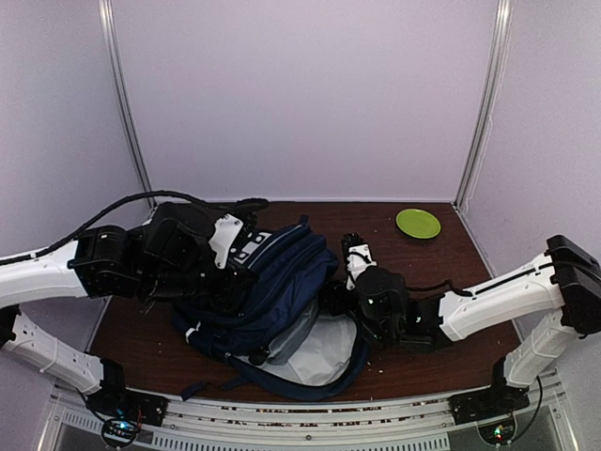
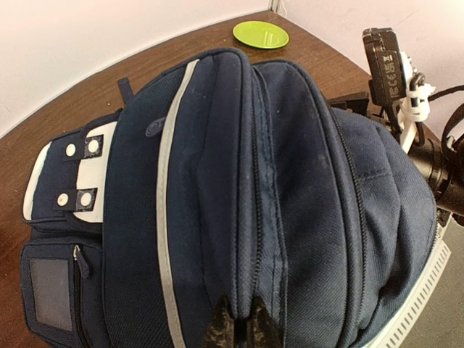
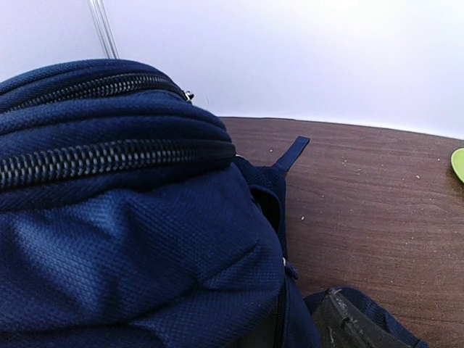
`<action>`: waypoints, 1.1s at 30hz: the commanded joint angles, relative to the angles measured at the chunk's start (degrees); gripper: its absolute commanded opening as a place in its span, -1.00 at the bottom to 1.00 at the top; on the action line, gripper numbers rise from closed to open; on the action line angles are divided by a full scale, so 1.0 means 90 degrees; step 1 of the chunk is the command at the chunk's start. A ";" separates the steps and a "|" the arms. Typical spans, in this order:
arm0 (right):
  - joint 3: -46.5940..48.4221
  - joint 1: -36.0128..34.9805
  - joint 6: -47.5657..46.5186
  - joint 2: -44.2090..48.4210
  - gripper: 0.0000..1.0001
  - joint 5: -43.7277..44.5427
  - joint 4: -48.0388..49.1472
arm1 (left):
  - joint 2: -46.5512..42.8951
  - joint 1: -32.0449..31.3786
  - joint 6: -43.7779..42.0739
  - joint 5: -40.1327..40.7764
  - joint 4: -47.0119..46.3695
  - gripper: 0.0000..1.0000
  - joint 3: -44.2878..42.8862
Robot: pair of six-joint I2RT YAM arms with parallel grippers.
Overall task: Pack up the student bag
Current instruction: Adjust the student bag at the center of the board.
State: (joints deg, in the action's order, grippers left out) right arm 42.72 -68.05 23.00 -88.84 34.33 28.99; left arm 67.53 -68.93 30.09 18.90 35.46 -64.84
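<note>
Pinching a ridge of navy cloth, my left pincer (image 2: 235, 328) is clamped on the student bag (image 1: 272, 282), which lies mid-bench (image 1: 423, 371). My right pincer (image 1: 355, 249) is just beside the bag's right side; it stands open, but I cannot tell how wide. Grey lining gapes at the near mouth, so I judge closing remains. No writing is legible.

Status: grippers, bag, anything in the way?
Left gripper shut on student bag top fold. Right gripper open beside bag. Bag open, grey lining showing. Green plate in far corner, not in way.
</note>
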 commanded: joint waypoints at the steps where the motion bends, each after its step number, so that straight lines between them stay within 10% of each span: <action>1: -0.0027 -0.0100 0.0004 -0.0004 0.46 0.0917 0.0408 | -0.0040 0.0051 -0.0237 0.0254 -0.0919 -1.00 -0.0492; 10: -0.0868 -0.0099 0.0899 0.1016 0.39 0.2522 -0.0051 | 0.0154 0.0053 -0.0222 0.0280 -0.0874 -1.00 -0.0394; 22: -0.1104 -0.0063 0.1977 0.2894 0.39 0.0660 -0.3023 | 0.0765 0.0051 -0.0325 0.0162 -0.0849 -1.00 -0.0533; 24: -0.1054 0.0024 0.2254 0.3178 0.39 0.0003 -0.3497 | 0.0914 0.0056 -0.0354 0.0011 -0.0774 -0.67 -0.0517; 29: -0.1507 0.0399 0.3334 0.4033 0.39 -0.1350 -0.4149 | 0.0815 0.0037 -0.0366 -0.0477 -0.0748 0.89 -0.0215; 33: -0.2097 0.0594 0.3895 0.4950 0.40 -0.2038 -0.4116 | 0.0250 0.0035 -0.0362 -0.0411 -0.0666 0.96 0.0123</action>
State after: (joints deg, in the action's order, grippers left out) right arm 28.27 -64.20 50.35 -50.26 25.89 -3.64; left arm 74.98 -68.93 27.29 15.55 31.83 -66.04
